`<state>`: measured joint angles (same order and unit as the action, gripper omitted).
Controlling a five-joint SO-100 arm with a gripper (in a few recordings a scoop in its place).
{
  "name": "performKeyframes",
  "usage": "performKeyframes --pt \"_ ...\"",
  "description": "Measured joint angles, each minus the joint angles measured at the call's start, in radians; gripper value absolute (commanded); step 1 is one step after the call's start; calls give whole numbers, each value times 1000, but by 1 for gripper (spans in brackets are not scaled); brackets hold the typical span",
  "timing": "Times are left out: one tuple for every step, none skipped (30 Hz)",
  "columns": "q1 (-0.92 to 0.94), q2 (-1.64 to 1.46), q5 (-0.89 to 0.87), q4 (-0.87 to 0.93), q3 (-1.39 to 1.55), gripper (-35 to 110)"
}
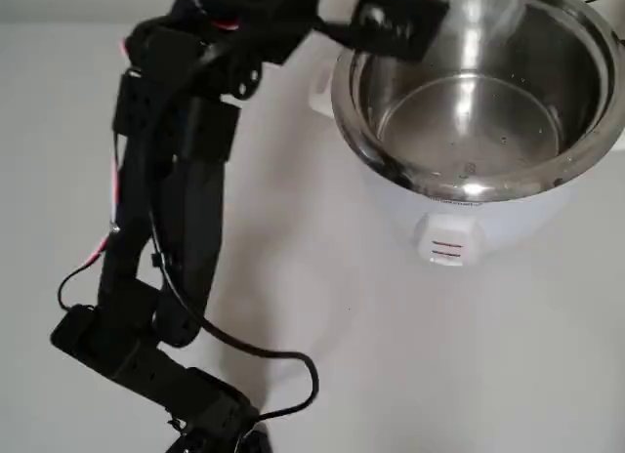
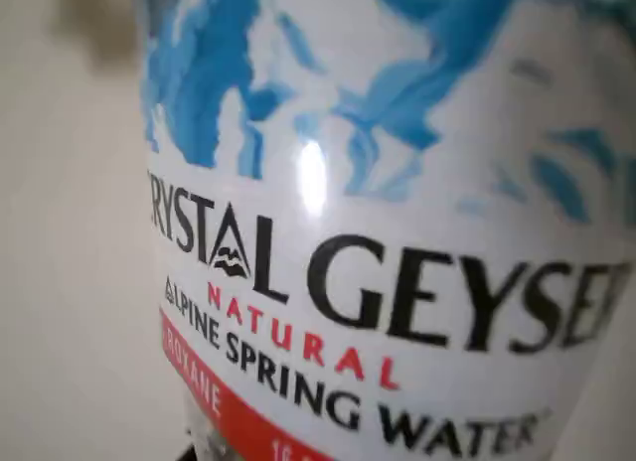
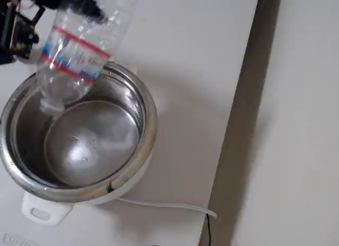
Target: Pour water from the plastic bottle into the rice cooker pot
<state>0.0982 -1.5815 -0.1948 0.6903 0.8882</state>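
Over rice cooker pot (image 3: pixel 135 150), tool (image 3: pixel 79 7) clamps plastic bottle (image 3: pixel 74 55).

White counter (image 1: pixel 322 307), plain matte surface, in the overhead and fixed views. White rice cooker (image 1: pixel 459 233) stands on it at the upper right of the overhead view, steel pot (image 1: pixel 576 131) set inside. Black arm base (image 1: pixel 210 414) sits at the bottom left, a black cable (image 1: pixel 283 360) looping on the counter beside it. In the fixed view a pale cord (image 3: pixel 169 205) lies by the cooker, reaching the counter's right edge.
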Motion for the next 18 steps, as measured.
performKeyframes --pt "-23 0 91 9 0 6" --pt "-48 0 181 21 0 6" --pt "-74 0 276 35 0 6" --pt "-97 0 368 52 0 6" --pt "-121 0 457 69 0 5" --pt "-143 0 535 80 0 5" --pt "-163 -2 607 97 0 5" --pt "-183 -6 684 121 0 5" --pt "-206 -15 764 144 0 5" --pt "-229 -26 838 166 0 5" --pt "-250 -40 902 189 0 5" --pt "-278 -57 959 204 0 5" --pt "-302 -78 1009 210 11 5" --pt "-319 -107 1055 209 35 5" --pt "-336 -144 1101 195 77 6" --pt "-350 -186 1149 167 135 6" --pt "-357 -224 1187 137 192 6" --pt "-364 -264 1221 103 258 6"
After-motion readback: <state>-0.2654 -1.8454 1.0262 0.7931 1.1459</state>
